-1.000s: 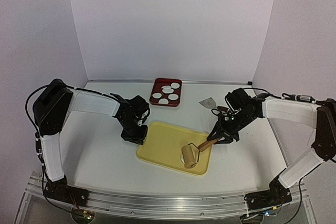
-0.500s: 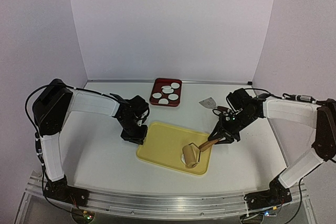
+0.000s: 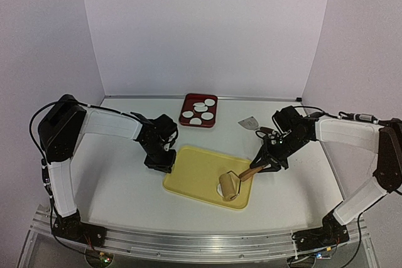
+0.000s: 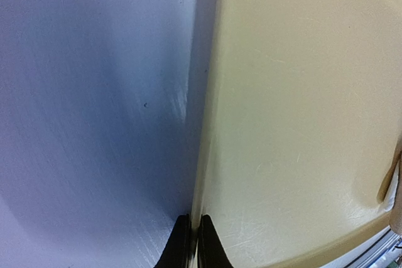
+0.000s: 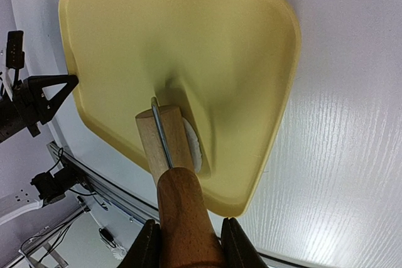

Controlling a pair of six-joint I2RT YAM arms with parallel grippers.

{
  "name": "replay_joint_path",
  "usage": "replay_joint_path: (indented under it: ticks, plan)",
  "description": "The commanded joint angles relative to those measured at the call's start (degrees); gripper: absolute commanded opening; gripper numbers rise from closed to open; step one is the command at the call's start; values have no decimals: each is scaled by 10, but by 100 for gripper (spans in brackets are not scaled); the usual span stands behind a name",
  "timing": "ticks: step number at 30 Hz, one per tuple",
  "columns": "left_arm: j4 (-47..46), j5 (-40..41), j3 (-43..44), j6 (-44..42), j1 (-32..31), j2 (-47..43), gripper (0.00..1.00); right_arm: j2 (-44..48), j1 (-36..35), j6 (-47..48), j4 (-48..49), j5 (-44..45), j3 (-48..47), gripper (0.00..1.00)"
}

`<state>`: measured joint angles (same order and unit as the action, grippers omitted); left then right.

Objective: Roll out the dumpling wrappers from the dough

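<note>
Now my right pincer grasps the roller; dough lies under it just ahead, near an edge of the board, which stretches beyond. My left pincer is clenched at the board's rim.

The white table carries three things. A yellow board lies flat on it, near the middle and toward the near edge, turned at a slant to the table's sides. A red tray sits farther back, close to the rear wall and apart from the board. Right of the tray, a small grey metal scraper lies flat, apart from both.
</note>
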<state>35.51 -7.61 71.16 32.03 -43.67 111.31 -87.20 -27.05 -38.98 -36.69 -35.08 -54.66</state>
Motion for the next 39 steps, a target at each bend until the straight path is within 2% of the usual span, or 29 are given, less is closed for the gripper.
replay_joint_path:
  ticks: [1,39]
  plan:
    - [87,125,-30,29,45,16,0,-58,8,35,-204,310,74,0]
    - [55,106,-65,-4,67,-22,0,-31,8,7,-206,305,76,0]
